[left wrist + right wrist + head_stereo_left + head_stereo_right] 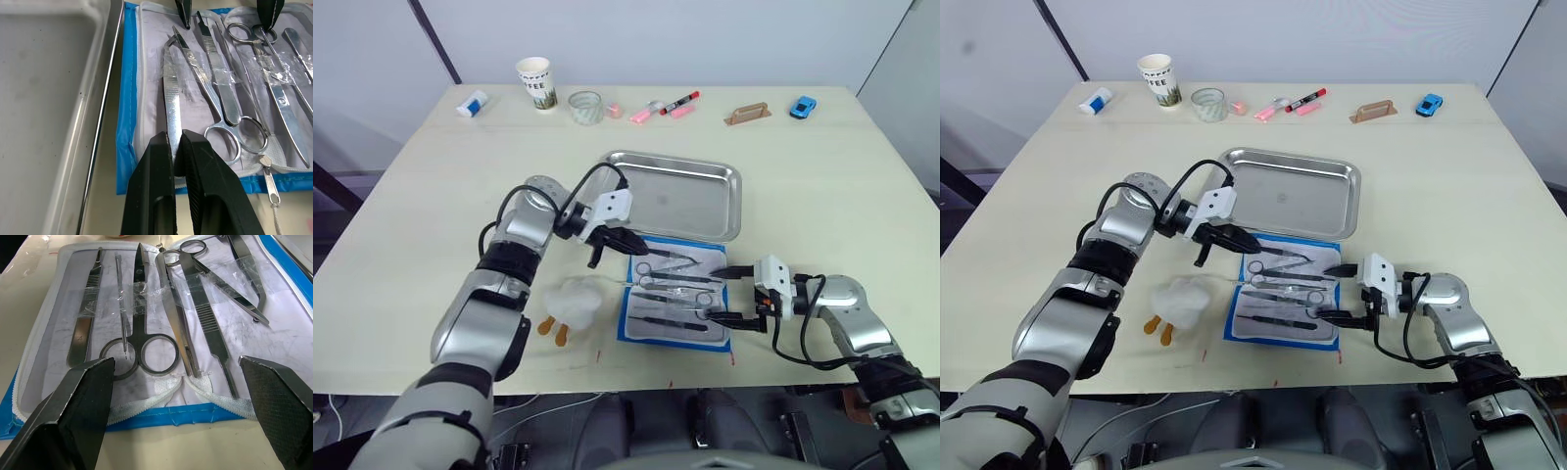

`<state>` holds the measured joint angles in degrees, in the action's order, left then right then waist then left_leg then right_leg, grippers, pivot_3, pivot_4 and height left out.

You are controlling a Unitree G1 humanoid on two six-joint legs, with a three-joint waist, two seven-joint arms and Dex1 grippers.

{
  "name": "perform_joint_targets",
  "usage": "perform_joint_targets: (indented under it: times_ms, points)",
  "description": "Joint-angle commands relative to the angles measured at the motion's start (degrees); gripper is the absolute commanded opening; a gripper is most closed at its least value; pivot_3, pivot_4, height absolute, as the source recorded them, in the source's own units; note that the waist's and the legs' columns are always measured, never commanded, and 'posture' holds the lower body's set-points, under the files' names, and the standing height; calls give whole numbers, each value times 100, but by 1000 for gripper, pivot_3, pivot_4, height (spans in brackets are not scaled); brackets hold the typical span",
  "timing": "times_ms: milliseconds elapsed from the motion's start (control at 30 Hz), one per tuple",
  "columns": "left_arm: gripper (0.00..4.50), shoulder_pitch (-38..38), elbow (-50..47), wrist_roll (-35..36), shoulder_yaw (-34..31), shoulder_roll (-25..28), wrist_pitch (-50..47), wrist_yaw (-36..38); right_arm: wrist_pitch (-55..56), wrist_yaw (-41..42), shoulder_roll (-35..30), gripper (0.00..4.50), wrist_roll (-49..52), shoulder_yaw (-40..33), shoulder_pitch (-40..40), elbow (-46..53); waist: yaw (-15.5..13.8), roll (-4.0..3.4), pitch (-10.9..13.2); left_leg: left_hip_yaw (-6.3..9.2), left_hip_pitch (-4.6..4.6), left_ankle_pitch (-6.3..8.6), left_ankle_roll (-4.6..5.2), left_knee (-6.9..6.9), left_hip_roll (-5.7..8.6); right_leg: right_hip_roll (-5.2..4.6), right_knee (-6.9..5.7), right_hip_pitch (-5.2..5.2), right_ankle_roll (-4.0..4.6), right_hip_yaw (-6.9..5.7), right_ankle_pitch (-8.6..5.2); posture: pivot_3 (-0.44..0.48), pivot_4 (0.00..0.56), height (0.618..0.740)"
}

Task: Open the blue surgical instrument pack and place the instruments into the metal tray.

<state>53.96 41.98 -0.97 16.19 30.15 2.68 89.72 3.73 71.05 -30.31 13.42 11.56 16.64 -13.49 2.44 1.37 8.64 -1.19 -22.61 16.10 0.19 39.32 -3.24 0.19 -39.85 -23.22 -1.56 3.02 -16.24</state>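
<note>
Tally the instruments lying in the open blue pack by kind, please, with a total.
Ring-handled scissors: 2
Slim straight tools (tweezers, handles, probe): 5
Total: 7

One metal tray [724,201]; one blue surgical instrument pack [628,323]; seven-odd instruments [139,318].

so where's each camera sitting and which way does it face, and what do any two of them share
Left and right eye views: head camera, looking forward and down over the table; both arms show, with the metal tray and the open blue pack.
Left wrist view: along the left claw, shut on a forceps handle, tray beside.
Right wrist view: along the open right claw, facing the instruments.
Both wrist views share the pack's pale lining and scissors.
</note>
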Motion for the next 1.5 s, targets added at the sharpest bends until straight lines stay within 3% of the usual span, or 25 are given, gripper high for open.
perform_joint_targets:
  times_ms: [33,567,833,1200,1367,1500]
  points:
    - [42,27,-257,211,-149,135,-53,211,-354,-205,-4,4410,-522,389,-219,-438,-1,0,0,0,0,0,0,0,0,0,0,0,0,0,0,0,150,725]
    - [42,-447,-464,995,-301,690,95,278,-269,-194,1,4410,-505,356,-230,-498,-3,2,-1,0,2,0,0,0,-2,0,-1,0,2,0,-1,0,150,725]
    - [42,-833,-1113,1632,-221,1377,-283,278,-260,-188,3,4410,-501,352,-231,-511,-12,8,-5,3,4,0,0,0,-3,-2,-3,1,6,-3,-3,0,150,725]
    - [42,-1045,-1323,2027,-300,1839,-360,278,-187,-202,71,4410,-503,354,-175,-622,-12,23,-14,3,9,0,0,-1,-4,-2,-2,7,8,-5,-5,0,150,725]
    - [42,-851,-1197,2300,-913,1487,-737,-32,-146,-253,107,4410,-435,268,-242,-593,-13,28,-17,4,12,0,0,-1,-4,-2,-2,10,9,-8,-6,0,150,725]
    - [42,-589,-1083,2313,-1334,1023,-1010,-898,-148,-279,129,4410,-424,239,-274,-554,-27,40,-25,8,12,0,0,0,-4,-4,-1,13,9,-13,-5,0,150,725]
